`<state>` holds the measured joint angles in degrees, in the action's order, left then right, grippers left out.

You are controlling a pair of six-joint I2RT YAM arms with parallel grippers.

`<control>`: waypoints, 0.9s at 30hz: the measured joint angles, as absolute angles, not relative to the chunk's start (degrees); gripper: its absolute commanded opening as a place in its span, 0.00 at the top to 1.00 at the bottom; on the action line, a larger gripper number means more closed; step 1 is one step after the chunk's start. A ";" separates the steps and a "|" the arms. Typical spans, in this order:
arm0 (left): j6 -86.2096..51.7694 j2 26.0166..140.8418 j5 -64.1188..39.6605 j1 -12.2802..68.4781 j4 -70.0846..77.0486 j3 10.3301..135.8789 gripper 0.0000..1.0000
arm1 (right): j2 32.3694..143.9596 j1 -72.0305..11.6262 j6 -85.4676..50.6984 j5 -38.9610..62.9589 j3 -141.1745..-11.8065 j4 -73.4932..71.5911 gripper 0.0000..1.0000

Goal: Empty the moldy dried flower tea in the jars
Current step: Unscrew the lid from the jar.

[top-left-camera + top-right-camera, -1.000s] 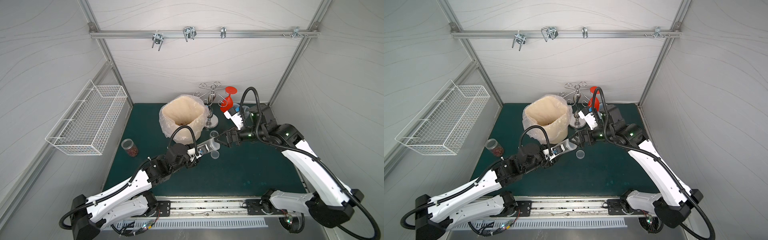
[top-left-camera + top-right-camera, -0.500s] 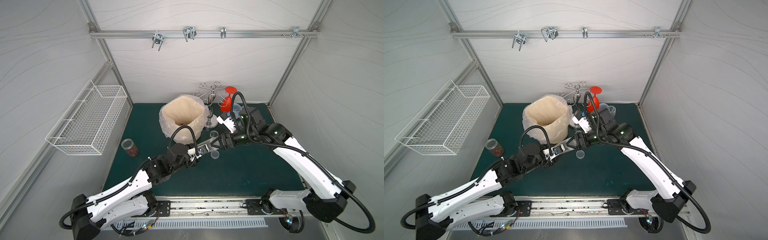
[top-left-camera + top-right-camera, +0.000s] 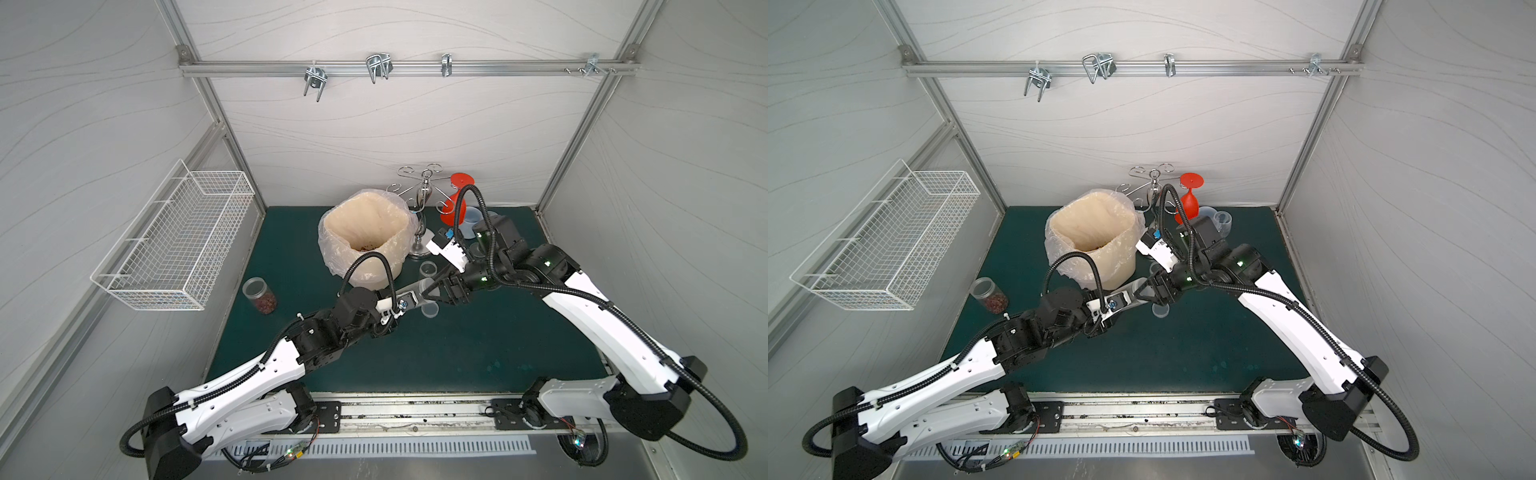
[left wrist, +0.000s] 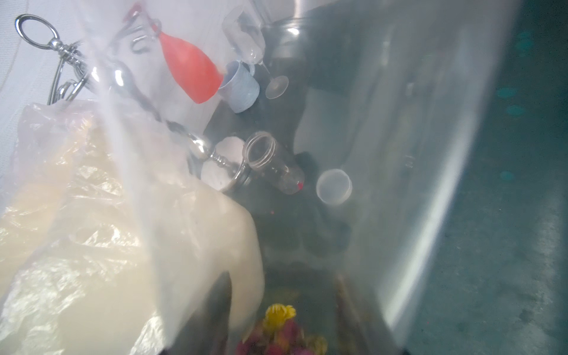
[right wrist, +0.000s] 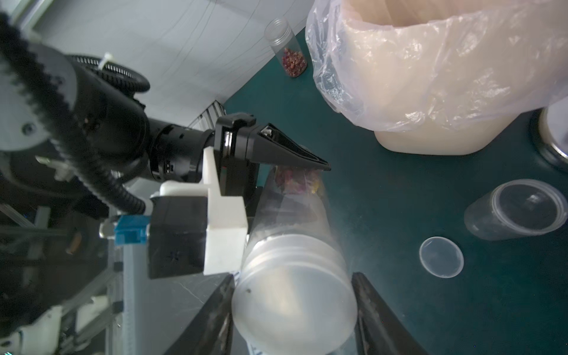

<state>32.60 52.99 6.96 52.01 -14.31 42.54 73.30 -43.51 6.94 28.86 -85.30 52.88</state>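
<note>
The left gripper (image 3: 413, 298) clamps the jar (image 5: 292, 215), held aslant beside the bin (image 5: 430, 132), tea (image 5: 295, 179) inside. The right gripper's (image 5: 292, 276) jaws flank the lid (image 5: 292, 307); contact is unclear. Likely light, slick plastic: take the lid's rim squarely.

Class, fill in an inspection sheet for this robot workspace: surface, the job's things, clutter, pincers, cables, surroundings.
Surface: dark green mat.
Job's things: tall jar held on its side above the mat, flower tea inside, jar lid on; second jar with tea stands near the left wall; empty jar and loose lid lie beside the lined bin, which holds some tea.
Clutter: chrome rack, red glass, blue mug.
Pincers: left pincer shut on the tall jar; right pincer closed against the jar lid.
Cables: black conduit loops above each wrist; no snag seen.
Surroundings: white panels, hook rail, wire basket on the wall.
</note>
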 measured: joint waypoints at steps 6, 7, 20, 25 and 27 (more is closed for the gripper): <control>32.75 53.08 2.94 52.10 -16.32 42.54 1.00 | 68.73 -46.89 29.47 24.01 -80.75 51.99 1.00; 32.71 53.08 2.55 52.16 -16.43 42.54 1.00 | 68.53 -47.16 31.99 23.77 -80.68 52.01 0.98; 32.34 52.93 2.17 52.21 -15.84 42.54 1.00 | 68.01 -47.40 32.45 22.81 -81.58 49.43 0.01; 32.18 51.99 3.95 52.21 -14.28 42.48 1.00 | 63.07 -46.98 20.69 22.24 -81.58 48.03 0.01; 32.21 51.57 4.78 52.21 -13.69 42.48 1.00 | 61.45 -46.11 14.11 22.06 -82.15 48.31 0.01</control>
